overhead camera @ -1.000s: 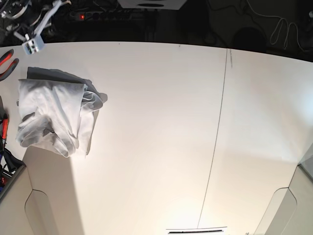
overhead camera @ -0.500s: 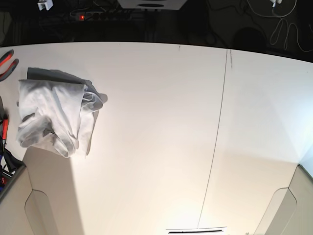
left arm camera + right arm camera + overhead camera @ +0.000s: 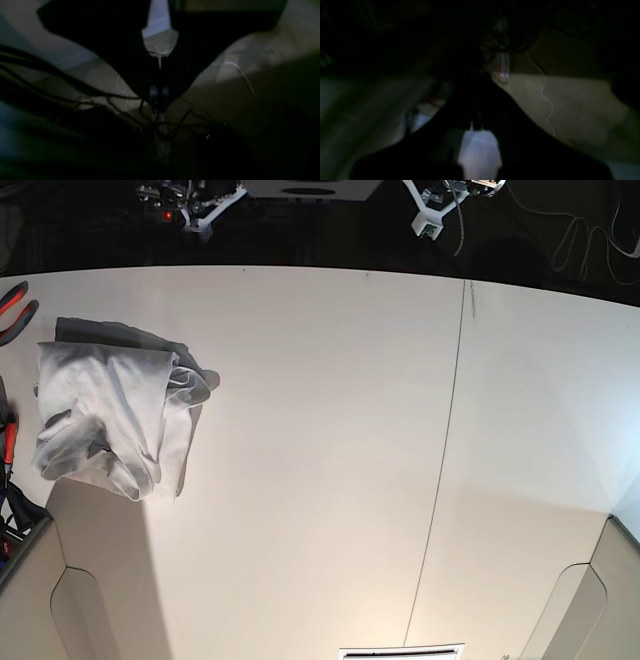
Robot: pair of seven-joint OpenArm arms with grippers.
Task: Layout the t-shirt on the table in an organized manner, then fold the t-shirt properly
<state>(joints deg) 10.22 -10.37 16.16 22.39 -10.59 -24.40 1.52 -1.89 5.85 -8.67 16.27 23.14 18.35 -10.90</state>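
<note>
Shirt [image 3: 115,420] lies crumpled in heap at far left of bench [image 3: 330,440], near left edge, untouched.

Left gripper [image 3: 428,222] and right gripper [image 3: 205,215] both beyond far edge, jaws closed, holding nothing.

Risks:
- Pinching several layers of bunched cloth: shirt lifts as wad, won't spread.
- Drag toward left edge: cloth slips off or snags red-handled pliers [image 3: 14,308] just beside it.
- Cables [image 3: 585,240] hang behind far edge: could catch arm.

Dark seam [image 3: 445,440] runs across bench, right of centre.
</note>
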